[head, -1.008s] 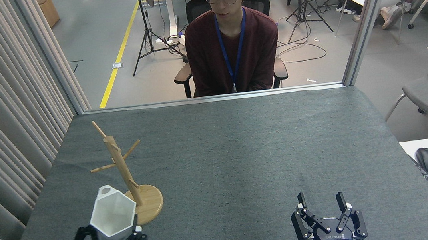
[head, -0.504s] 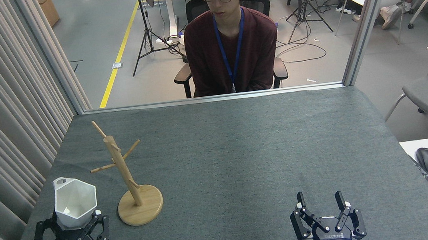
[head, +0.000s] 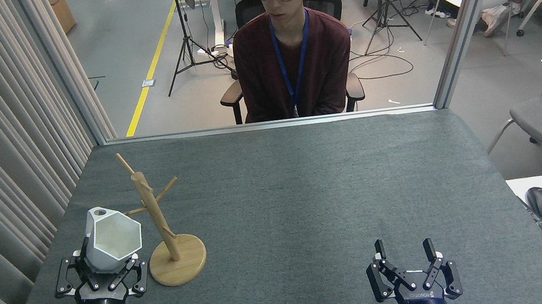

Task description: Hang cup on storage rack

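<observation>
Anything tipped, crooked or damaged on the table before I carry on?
Nothing stands out. The rack stands on its round base, no pegs visibly broken. The cup sits in the left gripper, mouth up, its tab hole toward the rack's pegs, not yet on one. The right gripper is open and empty.

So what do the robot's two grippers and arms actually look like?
Both the left gripper and the right gripper are black, skeletal linkage claws with two fingers, small white patches near the fingertips and white lettering on the black body. The wrists behind them are dark blue; a thin black cable runs beside the left one.
</observation>
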Motion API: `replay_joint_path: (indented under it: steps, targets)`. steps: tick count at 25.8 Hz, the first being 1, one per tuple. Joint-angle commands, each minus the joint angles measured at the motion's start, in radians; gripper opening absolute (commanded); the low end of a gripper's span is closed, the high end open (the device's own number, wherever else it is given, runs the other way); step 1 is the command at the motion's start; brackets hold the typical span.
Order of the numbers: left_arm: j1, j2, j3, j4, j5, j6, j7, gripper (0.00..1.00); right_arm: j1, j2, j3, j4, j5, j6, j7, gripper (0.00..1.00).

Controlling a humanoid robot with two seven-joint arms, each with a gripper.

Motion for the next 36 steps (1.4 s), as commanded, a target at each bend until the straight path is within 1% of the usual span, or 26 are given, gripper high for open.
replay_joint_path:
  steps: [1,6,8,10,12,13,14,15,20,24,34,36]
  targets:
    - [-0.03,-0.003,-0.002,0.041,-0.026,0.0,0.006,0.43,-0.007,-0.001,-0.001,0.01,0.0,0.0,0.001,0.99]
    - [-0.037,-0.003,-0.028,0.069,-0.027,0.003,0.008,0.43,-0.009,-0.001,-0.001,0.017,0.0,-0.005,-0.001,0.99]
    - [-0.034,-0.003,-0.05,0.081,-0.03,0.023,0.009,0.43,-0.009,-0.003,-0.002,0.017,-0.002,-0.006,-0.001,0.99]
    - [-0.034,-0.003,-0.076,0.095,-0.041,0.045,0.009,0.45,-0.01,-0.003,-0.002,0.022,-0.002,-0.006,-0.002,0.99]
    - [-0.032,-0.003,-0.099,0.106,-0.041,0.049,0.011,0.49,-0.01,-0.003,-0.004,0.025,-0.002,-0.006,-0.002,0.99]
    - [-0.034,-0.003,-0.107,0.11,-0.039,0.049,0.014,0.61,-0.01,-0.003,-0.004,0.026,-0.005,-0.008,-0.002,0.99]
    - [-0.035,-0.006,-0.11,0.115,-0.038,0.049,0.021,0.83,-0.01,-0.004,-0.004,0.026,-0.005,-0.008,-0.004,0.99]
    - [-0.038,-0.012,-0.11,0.122,-0.036,0.048,0.029,1.0,-0.01,-0.007,-0.004,0.026,-0.005,-0.008,-0.004,0.99]
    - [-0.061,-0.02,-0.11,0.155,-0.038,0.04,0.034,1.0,-0.007,-0.009,-0.005,0.026,-0.006,-0.008,-0.019,0.99]
    - [-0.052,-0.018,-0.108,0.158,-0.03,0.042,0.034,1.0,-0.004,-0.009,-0.005,0.025,-0.006,-0.009,-0.019,0.99]
    - [0.082,-0.017,-0.077,0.141,-0.015,0.051,0.038,1.0,-0.002,-0.007,-0.005,0.019,-0.005,-0.022,-0.022,0.99]
    - [0.112,-0.018,-0.05,0.087,0.02,0.031,0.037,1.0,-0.001,-0.007,-0.005,0.016,-0.005,-0.022,-0.022,0.99]
